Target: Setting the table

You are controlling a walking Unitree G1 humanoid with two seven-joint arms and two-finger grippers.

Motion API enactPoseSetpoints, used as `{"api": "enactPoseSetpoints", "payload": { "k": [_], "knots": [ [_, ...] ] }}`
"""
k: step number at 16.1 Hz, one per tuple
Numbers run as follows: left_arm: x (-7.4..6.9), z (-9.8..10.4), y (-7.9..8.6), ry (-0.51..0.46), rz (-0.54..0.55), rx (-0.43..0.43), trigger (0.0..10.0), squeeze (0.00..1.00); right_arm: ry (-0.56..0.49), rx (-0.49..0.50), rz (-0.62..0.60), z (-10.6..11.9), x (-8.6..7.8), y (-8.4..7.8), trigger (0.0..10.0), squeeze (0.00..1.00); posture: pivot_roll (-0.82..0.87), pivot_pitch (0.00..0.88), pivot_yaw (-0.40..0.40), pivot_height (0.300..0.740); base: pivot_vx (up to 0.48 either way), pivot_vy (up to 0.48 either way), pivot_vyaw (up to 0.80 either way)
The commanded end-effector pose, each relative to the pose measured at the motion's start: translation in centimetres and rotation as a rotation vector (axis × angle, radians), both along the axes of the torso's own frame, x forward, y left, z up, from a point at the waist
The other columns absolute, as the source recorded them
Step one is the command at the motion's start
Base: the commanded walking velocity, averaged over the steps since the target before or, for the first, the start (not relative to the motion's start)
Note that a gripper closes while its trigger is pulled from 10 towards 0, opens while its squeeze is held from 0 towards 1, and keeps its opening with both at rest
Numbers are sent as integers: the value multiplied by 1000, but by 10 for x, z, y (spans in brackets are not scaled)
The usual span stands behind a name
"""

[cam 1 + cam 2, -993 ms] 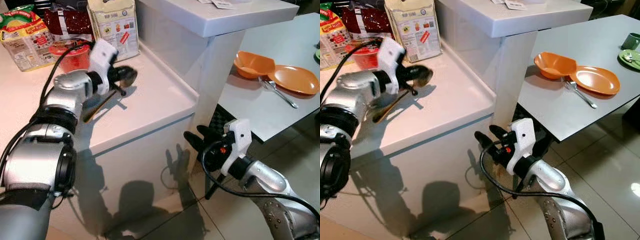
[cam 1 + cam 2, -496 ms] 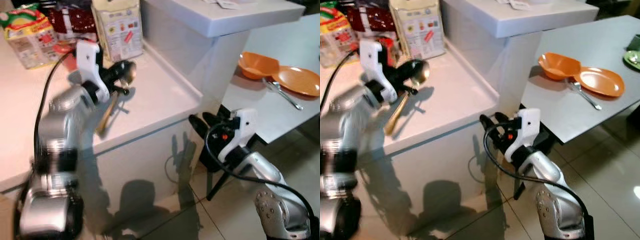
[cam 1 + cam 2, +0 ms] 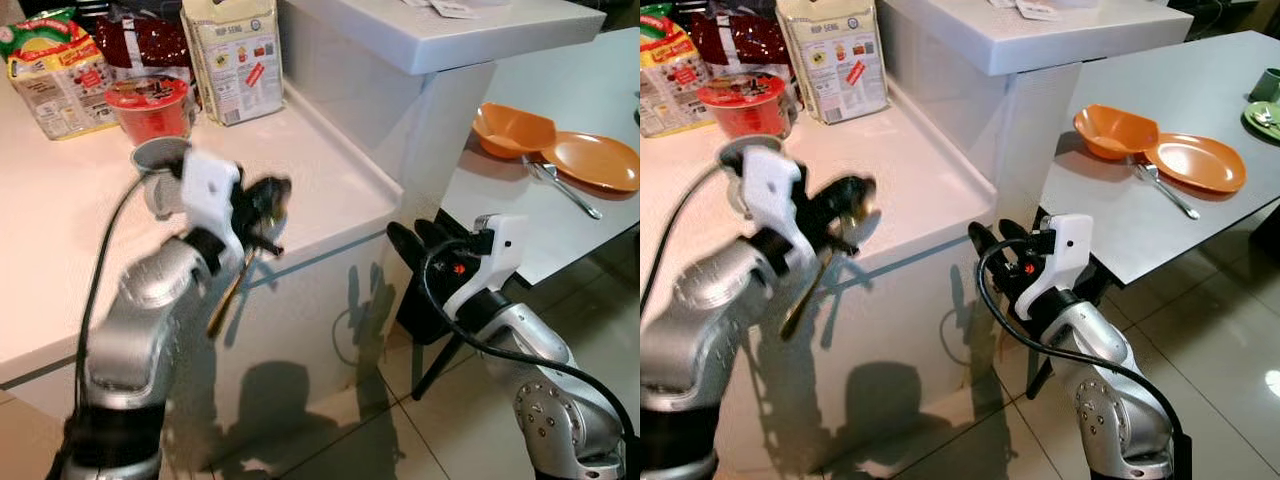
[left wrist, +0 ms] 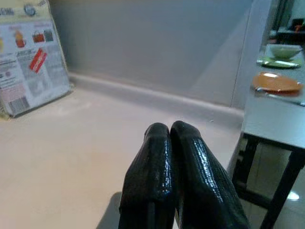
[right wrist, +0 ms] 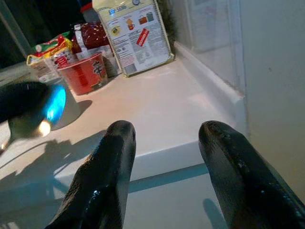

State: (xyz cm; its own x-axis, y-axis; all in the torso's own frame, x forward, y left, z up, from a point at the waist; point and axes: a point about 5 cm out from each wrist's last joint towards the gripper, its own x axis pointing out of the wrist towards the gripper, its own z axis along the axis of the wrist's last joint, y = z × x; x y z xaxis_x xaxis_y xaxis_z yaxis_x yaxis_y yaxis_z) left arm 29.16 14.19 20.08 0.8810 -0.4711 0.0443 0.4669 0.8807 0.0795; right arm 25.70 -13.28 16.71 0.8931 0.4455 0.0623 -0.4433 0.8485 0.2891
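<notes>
At about nine o'clock in the head views, the left gripper (image 3: 268, 205) is over the front edge of the white counter (image 3: 60, 250). Its two black fingers (image 4: 164, 167) are pressed tight together around a gold spoon (image 3: 235, 288). The shiny bowl of the spoon sits up by the fingertips, and the long handle hangs down toward six o'clock, past the counter edge. The arm looks blurry, so it is probably moving.

Behind the gripper, toward eleven o'clock, stand a grey cup (image 3: 158, 160), a red noodle cup (image 3: 150, 108) and a tall paper bag (image 3: 235, 55).

Near the middle, at about four o'clock, the right gripper (image 3: 998, 245) hangs low beside the counter. Its fingers (image 5: 100, 176) are spread apart and hold nothing.

Far over at two o'clock is the grey table (image 3: 520, 215). On it sit an orange bowl (image 3: 510, 128) and an orange plate (image 3: 598, 160), touching each other. A fork (image 3: 562, 185) lies just beside the plate, toward the robot.

My guess is that the step now is carrying the spoon from the counter to the table. The table is well apart from the left gripper, and a white wall block stands between them. So the robot likely has to turn or walk toward two o'clock, keep its grip tight, and then lay the spoon down near the plate and fork.
</notes>
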Motion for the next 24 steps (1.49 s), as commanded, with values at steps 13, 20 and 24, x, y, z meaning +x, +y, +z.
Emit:
{"api": "enactPoseSetpoints", "payload": {
  "k": [13, 20, 24],
  "knots": [
    [-3, -13, -18, -72, 154, 30, 10000, 0, -107, -88, -205, 12, 12, -32, 10000, 0, 14, 0, -17, 740, 0, -366, 246],
    [7, -15, -17, -101, 217, 63, 10000, 0, -90, -107, -265, 8, 17, -41, 10000, 0, 19, 0, -23, 740, 0, -364, 800],
    [14, -27, -8, -65, 309, 64, 10000, 0, -42, -226, -313, -4, 23, -38, 10000, 0, 4, 0, -26, 740, 0, -366, 200]
  ]
}}
